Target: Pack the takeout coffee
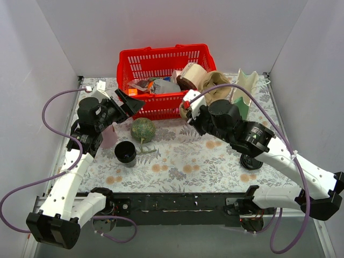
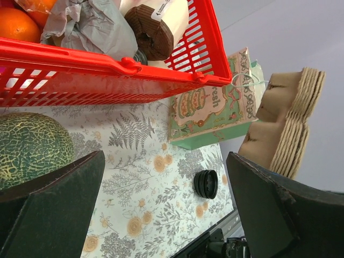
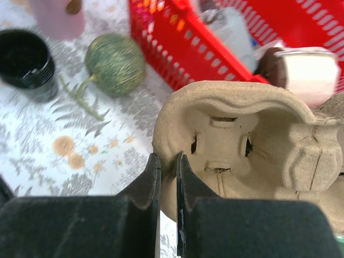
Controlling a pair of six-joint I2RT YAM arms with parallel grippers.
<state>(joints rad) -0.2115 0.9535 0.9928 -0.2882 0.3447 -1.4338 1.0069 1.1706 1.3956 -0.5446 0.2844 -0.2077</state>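
- Your right pincer (image 3: 167,161) is nearly closed, pinching the rim of a pulp cup carrier (image 3: 236,134) just in front of the right corner of the red basket (image 1: 161,103).
- Your left pincer (image 1: 129,101) stands wide with nothing in it, at the basket's front left.
- A cream cup with a brown lid (image 1: 189,75) lies on its side in the basket.
- On the table (image 1: 183,156), a black cup (image 1: 125,153) stands upright and open with a melon (image 1: 143,129) just beside it, and a black lid (image 1: 251,161) lies by the right arm.
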